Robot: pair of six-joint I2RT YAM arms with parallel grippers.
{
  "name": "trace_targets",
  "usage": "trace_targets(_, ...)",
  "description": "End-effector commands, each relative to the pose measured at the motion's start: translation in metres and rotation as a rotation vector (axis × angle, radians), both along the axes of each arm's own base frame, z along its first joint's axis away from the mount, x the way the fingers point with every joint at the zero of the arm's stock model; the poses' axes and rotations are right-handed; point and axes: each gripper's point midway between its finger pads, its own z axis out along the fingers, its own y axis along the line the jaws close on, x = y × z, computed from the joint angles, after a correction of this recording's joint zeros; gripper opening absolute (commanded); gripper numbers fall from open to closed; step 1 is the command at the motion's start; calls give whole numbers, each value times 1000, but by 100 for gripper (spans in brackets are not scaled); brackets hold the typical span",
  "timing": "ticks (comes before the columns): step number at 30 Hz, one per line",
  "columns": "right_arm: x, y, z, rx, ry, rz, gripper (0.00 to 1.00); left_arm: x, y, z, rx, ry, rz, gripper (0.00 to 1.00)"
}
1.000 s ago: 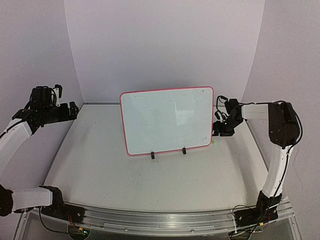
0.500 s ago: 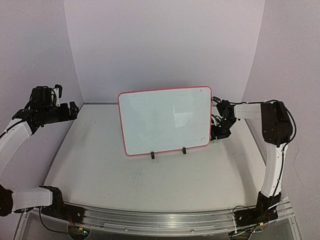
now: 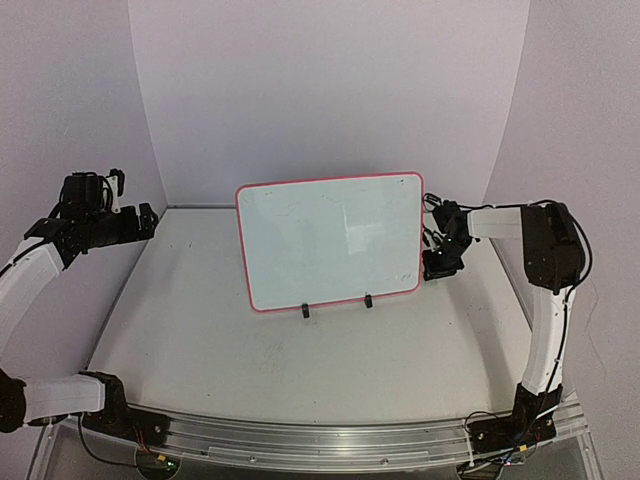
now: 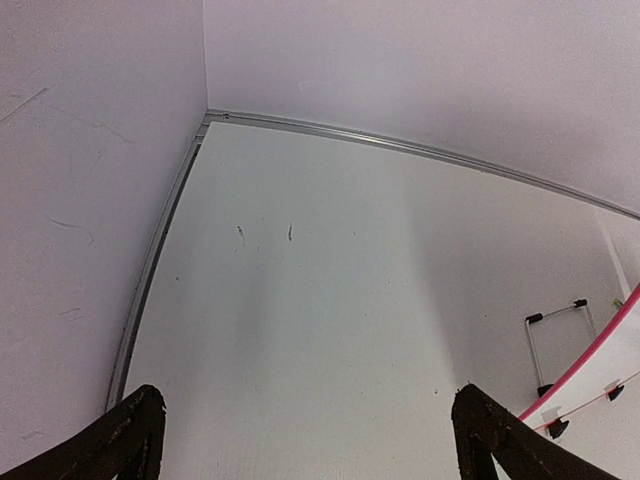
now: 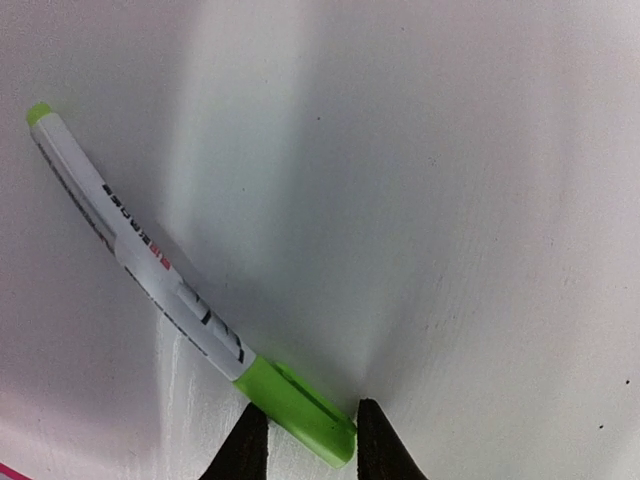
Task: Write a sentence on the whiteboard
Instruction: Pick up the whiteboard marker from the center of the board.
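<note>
The whiteboard (image 3: 330,240) stands upright on two black feet in the middle of the table, its red-pink rim (image 4: 600,345) also showing at the right of the left wrist view. No sentence shows on it; the face looks blank. A white marker pen (image 5: 150,265) with a green cap (image 5: 300,405) lies flat on the table beside the board's right edge. My right gripper (image 5: 305,440) is low over it, its fingers closed in on the cap from both sides. My left gripper (image 4: 305,440) hovers open and holds nothing, high at the far left (image 3: 148,220).
White walls close the table on the left, back and right. A thin wire stand (image 4: 555,325) props the board from behind. A metal rail (image 3: 320,440) runs along the near edge between the arm bases.
The whiteboard shifted slightly left as my right gripper moved in beside its right edge and dropped lower onto the marker. The left arm has not moved.
</note>
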Motion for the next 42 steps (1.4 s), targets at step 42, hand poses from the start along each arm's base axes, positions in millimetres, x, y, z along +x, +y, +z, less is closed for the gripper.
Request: trace_targets(42, -45, 7, -5, 80, 35, -87, 33, 1, -10, 4, -40, -18, -43, 99)
